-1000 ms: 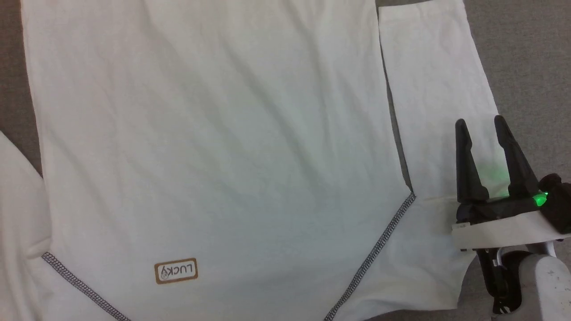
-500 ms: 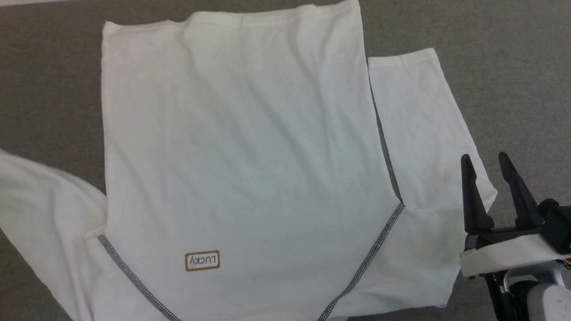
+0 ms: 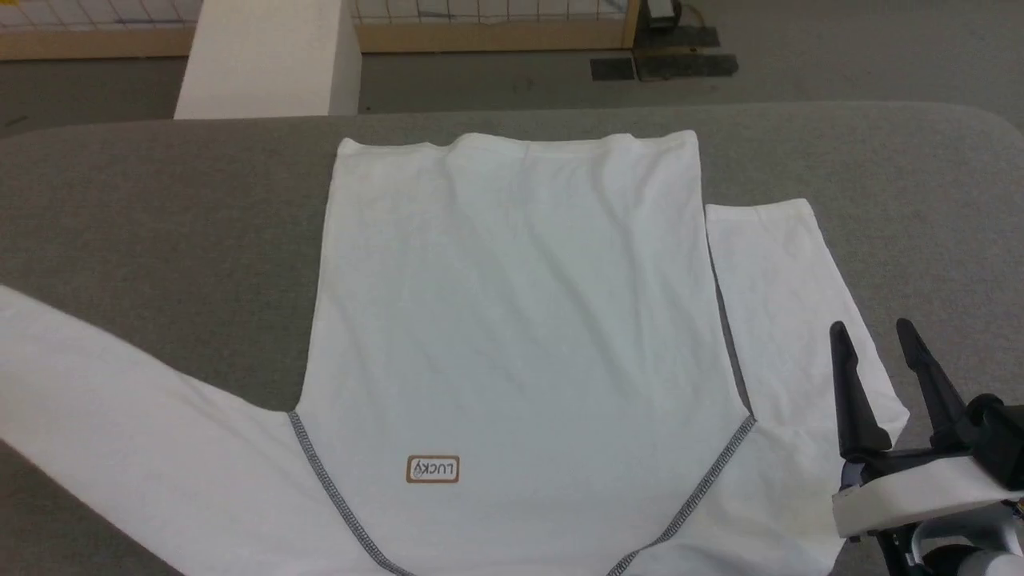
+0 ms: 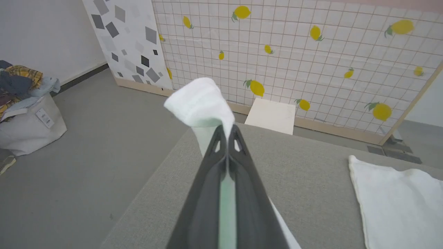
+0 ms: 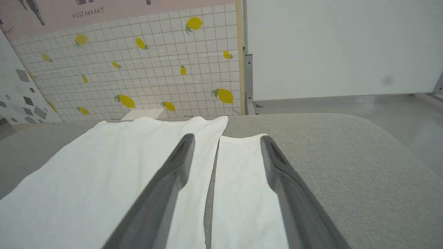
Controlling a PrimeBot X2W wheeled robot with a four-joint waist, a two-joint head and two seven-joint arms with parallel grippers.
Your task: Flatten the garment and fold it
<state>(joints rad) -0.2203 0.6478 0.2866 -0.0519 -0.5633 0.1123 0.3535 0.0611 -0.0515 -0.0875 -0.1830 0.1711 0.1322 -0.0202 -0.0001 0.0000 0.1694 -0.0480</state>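
The white garment (image 3: 512, 320) lies flat on the grey table (image 3: 160, 208), neck end toward me, with its brown-bordered LUCKY label (image 3: 433, 470) showing. One sleeve (image 3: 780, 304) lies straight along the body's right side. The other sleeve (image 3: 96, 392) stretches out to the left. In the left wrist view, my left gripper (image 4: 226, 130) is shut on the white sleeve end (image 4: 200, 102), held up above the table's edge. My right gripper (image 3: 872, 330) hovers open over the right sleeve, and its spread fingers (image 5: 180, 162) frame that sleeve (image 5: 242, 193) with nothing between them.
A white box (image 3: 264, 60) stands on the floor past the table's far edge, in front of a lemon-patterned screen (image 4: 311, 52). A bag heaped with clothes (image 4: 24, 114) sits on the floor at the left. The table's right corner (image 5: 380, 138) is rounded.
The head camera has lifted, so the far edge of the table and the floor now show. The left sleeve, bunched before, now stretches out leftward. The right gripper stays open.
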